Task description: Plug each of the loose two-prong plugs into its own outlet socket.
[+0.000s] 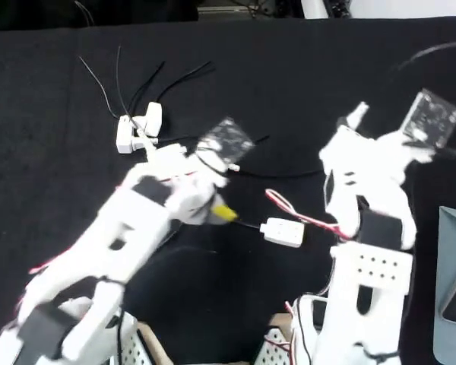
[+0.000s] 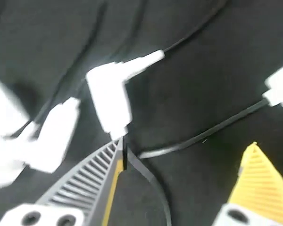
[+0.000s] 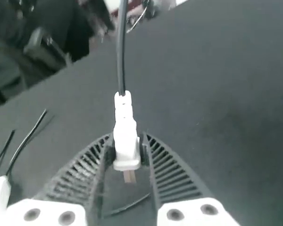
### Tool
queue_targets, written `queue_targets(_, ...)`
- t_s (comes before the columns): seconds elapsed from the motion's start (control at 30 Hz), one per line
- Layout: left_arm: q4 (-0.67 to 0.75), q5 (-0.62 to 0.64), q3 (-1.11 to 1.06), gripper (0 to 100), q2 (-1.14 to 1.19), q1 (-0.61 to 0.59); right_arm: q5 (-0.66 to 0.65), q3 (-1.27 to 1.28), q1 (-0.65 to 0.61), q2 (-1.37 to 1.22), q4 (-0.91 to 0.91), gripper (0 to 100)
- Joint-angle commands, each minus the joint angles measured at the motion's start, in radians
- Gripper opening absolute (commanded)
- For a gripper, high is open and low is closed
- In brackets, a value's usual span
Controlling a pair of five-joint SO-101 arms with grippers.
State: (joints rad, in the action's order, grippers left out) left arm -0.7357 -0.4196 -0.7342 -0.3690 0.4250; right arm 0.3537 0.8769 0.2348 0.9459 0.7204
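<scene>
Table black. Right gripper pinches white plug by its body, black cable leading away. Left gripper spread wide just over table; second plug at grey fingertip, not gripped. White socket lies between arms.

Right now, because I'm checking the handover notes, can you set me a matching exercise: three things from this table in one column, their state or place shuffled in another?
Things:
1. right gripper
2. left gripper
3. white block

States or places:
A. lying on the black cloth near the table's middle
B. shut on a white plug
C. open, with a black cable passing between its fingers

Pairs: 1-B, 2-C, 3-A
</scene>
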Motion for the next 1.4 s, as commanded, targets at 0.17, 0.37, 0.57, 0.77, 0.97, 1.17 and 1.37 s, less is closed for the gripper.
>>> queue_targets(0.17, 0.084, -0.006, 0.236, 38, 0.290, 0.223, 0.012, 0.108, 0.041, 0.116, -0.123, 1.3)
queue_targets(0.37, 0.086, -0.008, 0.341, 38, 0.411, 0.300, 0.012, 0.114, 0.081, 0.139, -0.123, 1.3)
queue_targets(0.57, 0.086, -0.009, 0.446, 38, 0.535, 0.348, 0.012, 0.114, 0.104, 0.139, -0.123, 1.3)
queue_targets(0.77, 0.086, -0.005, 0.496, 37, 0.660, 0.351, 0.012, 0.114, 0.106, 0.139, -0.124, 1.3)
queue_targets(0.97, 0.078, -0.005, 0.499, 18, 0.666, 0.335, 0.038, 0.111, 0.106, 0.139, -0.124, 1.3)
queue_targets(1.17, -0.072, 0.005, 0.492, 4, 0.605, 0.306, 0.040, 0.114, 0.106, 0.139, -0.124, 1.3)
queue_targets(1.37, -0.199, 0.121, 0.374, 3, 0.394, 0.222, 0.040, 0.114, 0.106, 0.139, -0.124, 1.3)
